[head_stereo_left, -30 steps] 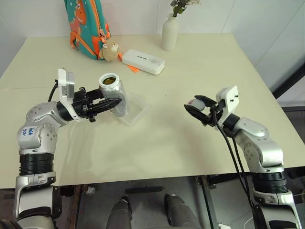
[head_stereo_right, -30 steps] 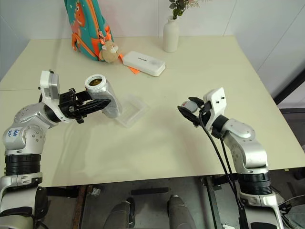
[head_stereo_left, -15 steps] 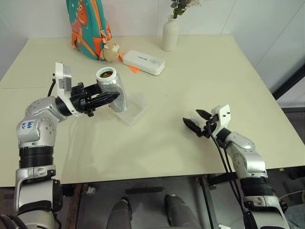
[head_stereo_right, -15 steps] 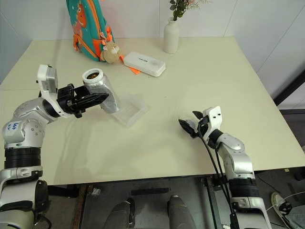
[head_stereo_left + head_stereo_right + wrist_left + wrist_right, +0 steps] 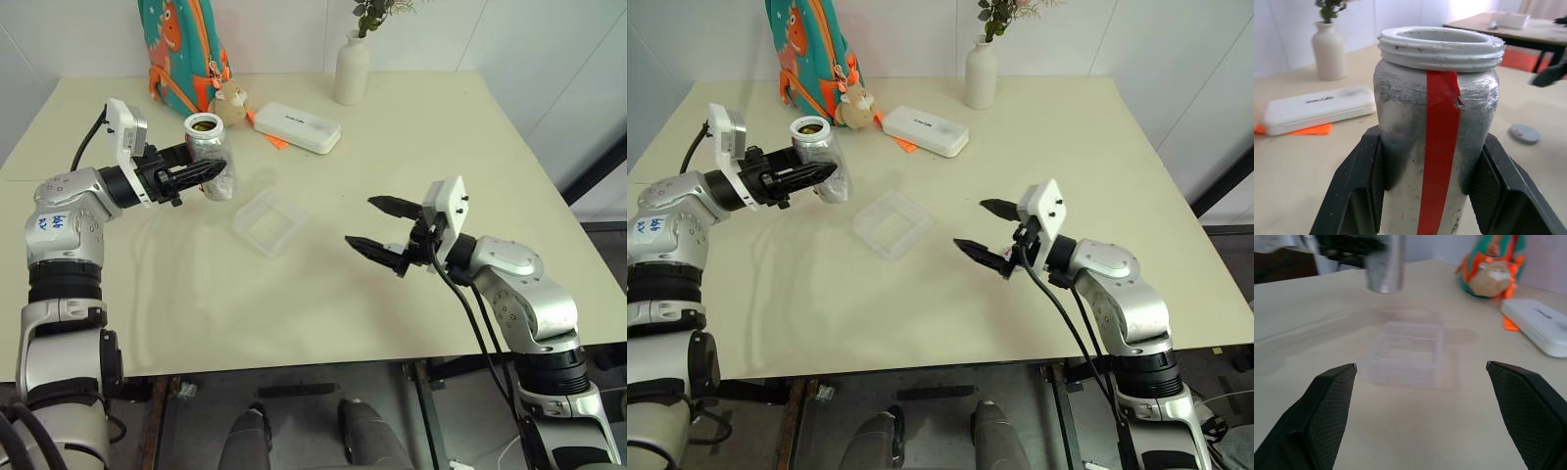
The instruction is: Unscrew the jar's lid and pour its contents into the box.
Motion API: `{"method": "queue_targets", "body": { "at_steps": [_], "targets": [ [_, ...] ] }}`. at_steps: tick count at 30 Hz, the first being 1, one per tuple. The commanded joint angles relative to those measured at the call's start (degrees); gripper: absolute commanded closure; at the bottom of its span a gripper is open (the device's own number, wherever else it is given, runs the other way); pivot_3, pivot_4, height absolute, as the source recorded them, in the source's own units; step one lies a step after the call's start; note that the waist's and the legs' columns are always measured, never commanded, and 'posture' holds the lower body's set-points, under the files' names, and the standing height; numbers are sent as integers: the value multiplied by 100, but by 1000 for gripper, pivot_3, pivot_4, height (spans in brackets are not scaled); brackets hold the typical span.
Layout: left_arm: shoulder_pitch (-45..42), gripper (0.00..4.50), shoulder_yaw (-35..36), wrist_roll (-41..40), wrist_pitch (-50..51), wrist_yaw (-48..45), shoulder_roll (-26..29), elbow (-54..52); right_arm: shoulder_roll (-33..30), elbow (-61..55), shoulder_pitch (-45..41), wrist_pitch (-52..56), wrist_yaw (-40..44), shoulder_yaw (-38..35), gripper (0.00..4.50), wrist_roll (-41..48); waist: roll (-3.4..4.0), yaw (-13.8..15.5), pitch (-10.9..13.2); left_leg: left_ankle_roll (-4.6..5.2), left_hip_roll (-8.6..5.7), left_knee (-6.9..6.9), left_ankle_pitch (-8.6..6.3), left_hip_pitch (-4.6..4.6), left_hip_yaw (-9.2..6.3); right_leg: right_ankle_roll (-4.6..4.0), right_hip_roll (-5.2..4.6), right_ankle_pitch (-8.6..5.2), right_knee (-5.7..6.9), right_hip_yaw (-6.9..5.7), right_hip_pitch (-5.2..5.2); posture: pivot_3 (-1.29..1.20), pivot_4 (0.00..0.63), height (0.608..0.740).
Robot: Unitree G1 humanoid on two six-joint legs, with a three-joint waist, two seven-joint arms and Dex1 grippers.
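**Q:** Left wrist view first: where is the jar?

**Me:** The jar (image 5: 1437, 127) sits clamped between my left jaws, one black finger (image 5: 1359, 188) pressed on each side of its silvery body, a red strip running down its front. Its threaded mouth is bare, no cap on it. From the head camera I see it held upright above the tabletop (image 5: 392, 127), with brownish contents (image 5: 204, 122) showing in the mouth. My left gripper (image 5: 201, 174) points across toward my right.

**Q:** And the lid?

**Me:** A small grey disc, probably the lid (image 5: 1525, 133), lies flat on the tabletop beyond the jar.

**Q:** The box?

**Me:** The clear box (image 5: 267, 220) rests on the tabletop, near the jar but apart from it, between my two arms.

**Q:** Your right side?

**Me:** My right gripper (image 5: 384, 233) hangs above the tabletop with its jaws spread wide and nothing in them, aimed toward the box.

**Q:** Anything further back?

**Me:** A white oblong case (image 5: 296, 127), a white vase (image 5: 350, 70) and a teal backpack (image 5: 181, 49) with a plush toy (image 5: 231, 101).
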Motion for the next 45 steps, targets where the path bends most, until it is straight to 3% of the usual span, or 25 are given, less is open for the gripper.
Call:
{"method": "queue_targets", "body": {
  "at_steps": [1,8,14,18,23,28,31,34,39,45],
  "targets": [
    [-241,2616,-71,379,-556,151,138,442,-55,-387,-237,122,48,55,33,113,0,10,0,0,0,0,0,0,0,0,0,0,0,-1,0,0,150,740],
    [-300,2616,-153,816,-1243,571,-22,966,-109,-359,-272,89,36,55,33,-11,0,78,0,0,0,0,0,-4,2,0,0,0,-1,-1,-4,0,150,740],
    [1,2616,-275,1072,-1682,904,-228,618,-62,-332,-169,60,-67,2,33,-42,0,149,0,0,0,2,0,-4,4,0,-1,0,0,0,-2,0,150,740],
    [117,2616,-580,1760,-2440,1609,-167,425,-20,-284,-114,23,-117,8,33,-59,0,143,0,0,0,4,0,-3,3,0,0,0,5,0,-4,0,150,740],
    [-30,2616,-1045,3184,-3893,3395,-11,301,49,-250,-43,-17,-202,-6,33,-76,0,148,0,0,0,17,0,-3,3,3,-1,2,9,2,-2,0,150,740],
    [-257,2616,-1961,5670,-5295,5882,483,-26,136,-250,16,-48,-281,12,33,-99,0,175,0,2,0,28,-1,-5,8,8,-1,5,12,6,-2,0,150,740],
    [-692,2616,-2838,7492,-5484,7573,847,-172,186,-221,9,-69,-315,14,33,-123,0,205,0,3,0,35,-2,-6,12,12,-1,7,14,8,-2,0,150,740],
    [-1123,2616,-3607,8813,-5244,9011,1000,-68,235,-190,-16,-89,-343,9,33,-143,0,252,0,6,-3,39,-4,-4,20,17,-2,10,14,16,-2,0,150,740],
    [-1634,2616,-4474,9933,-4673,10437,874,503,353,-219,-19,-100,-448,0,33,-125,-1,286,0,7,-3,41,-5,-6,25,20,-1,11,14,19,-5,0,150,740],
    [-1885,2616,-5014,10385,-4043,11336,549,1058,505,-356,50,-74,-668,-73,33,-52,-1,305,0,8,-4,34,-6,-13,26,22,-1,10,11,19,-13,0,150,740]
  ]
}}
